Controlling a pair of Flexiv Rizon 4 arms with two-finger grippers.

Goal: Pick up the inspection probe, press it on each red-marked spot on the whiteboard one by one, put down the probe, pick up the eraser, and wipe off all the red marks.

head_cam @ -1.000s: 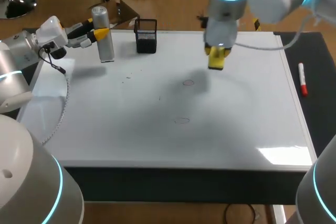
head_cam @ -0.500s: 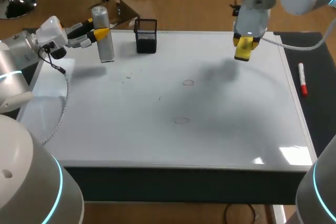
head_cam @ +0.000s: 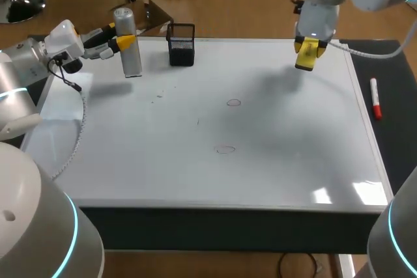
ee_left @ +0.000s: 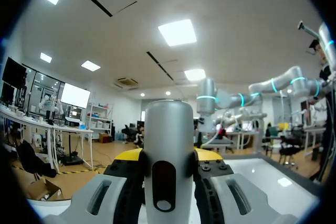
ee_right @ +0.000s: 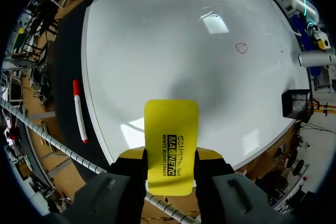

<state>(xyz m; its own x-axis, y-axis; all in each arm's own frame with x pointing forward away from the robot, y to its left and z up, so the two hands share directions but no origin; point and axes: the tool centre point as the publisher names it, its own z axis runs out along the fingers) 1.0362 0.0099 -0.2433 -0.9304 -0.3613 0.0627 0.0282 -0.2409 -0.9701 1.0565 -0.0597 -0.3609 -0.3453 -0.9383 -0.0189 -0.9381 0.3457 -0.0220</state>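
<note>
Two faint red rings (head_cam: 233, 102) await wiping: right gripper (head_cam: 307, 50), grasping the yellow block eraser (ee_right: 171, 140), must descend onto the middle of the glossy whiteboard (head_cam: 163, 167); left gripper (head_cam: 124, 41) clasps the silver cylindrical probe (head_cam: 130, 56).

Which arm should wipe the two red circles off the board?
Right. The right fingers are shut on the eraser above the whiteboard, facing the red circles. The left fingers are shut on the probe at the far left corner.
</note>
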